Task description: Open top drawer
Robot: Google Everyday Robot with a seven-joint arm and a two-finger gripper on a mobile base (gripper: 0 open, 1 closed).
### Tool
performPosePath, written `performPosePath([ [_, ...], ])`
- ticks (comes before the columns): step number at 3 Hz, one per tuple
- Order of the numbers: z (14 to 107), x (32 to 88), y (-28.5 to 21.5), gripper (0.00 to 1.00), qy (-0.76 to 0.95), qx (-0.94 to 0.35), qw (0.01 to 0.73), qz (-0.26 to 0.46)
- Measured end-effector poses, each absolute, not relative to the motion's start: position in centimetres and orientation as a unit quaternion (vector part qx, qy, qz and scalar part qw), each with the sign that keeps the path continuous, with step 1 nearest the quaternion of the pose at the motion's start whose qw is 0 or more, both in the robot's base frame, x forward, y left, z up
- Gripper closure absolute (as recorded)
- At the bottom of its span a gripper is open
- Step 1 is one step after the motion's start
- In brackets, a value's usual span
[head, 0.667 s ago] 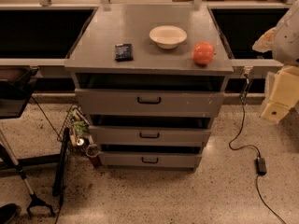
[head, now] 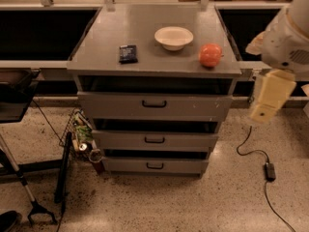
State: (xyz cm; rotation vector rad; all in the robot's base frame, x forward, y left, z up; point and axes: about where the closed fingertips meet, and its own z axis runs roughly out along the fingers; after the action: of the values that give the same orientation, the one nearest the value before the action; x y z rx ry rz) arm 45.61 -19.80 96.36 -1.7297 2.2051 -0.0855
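The grey cabinet has three drawers. The top drawer [head: 154, 106] is the widest and tallest, with a scuffed flat front and a small black centre handle [head: 154, 103]. A dark gap shows above its front, under the cabinet top. My gripper [head: 269, 96], cream-coloured, hangs from the white arm [head: 287, 42] at the right of the cabinet. It is level with the top drawer, apart from it, and holds nothing that I can see.
On the cabinet top [head: 145, 42] lie a white bowl [head: 174, 37], an orange fruit [head: 211, 55] and a dark packet [head: 128, 53]. A black cable with an adapter [head: 269, 170] lies on the floor at right. A wire basket of clutter [head: 79, 132] and black stand legs [head: 34, 207] are at left.
My gripper and arm have shifted a little to the left, closer to the cabinet's right side. The drawers have not moved.
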Motion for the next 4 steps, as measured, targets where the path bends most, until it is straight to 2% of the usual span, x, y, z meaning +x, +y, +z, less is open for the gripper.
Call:
performPosePath([
  [1, 94.5, 48.6, -16.3, 0.0, 0.77, -0.611, 0.184, -0.025],
  [4, 85.2, 56.0, -3.1, 0.0, 0.744, -0.634, 0.199, 0.066],
])
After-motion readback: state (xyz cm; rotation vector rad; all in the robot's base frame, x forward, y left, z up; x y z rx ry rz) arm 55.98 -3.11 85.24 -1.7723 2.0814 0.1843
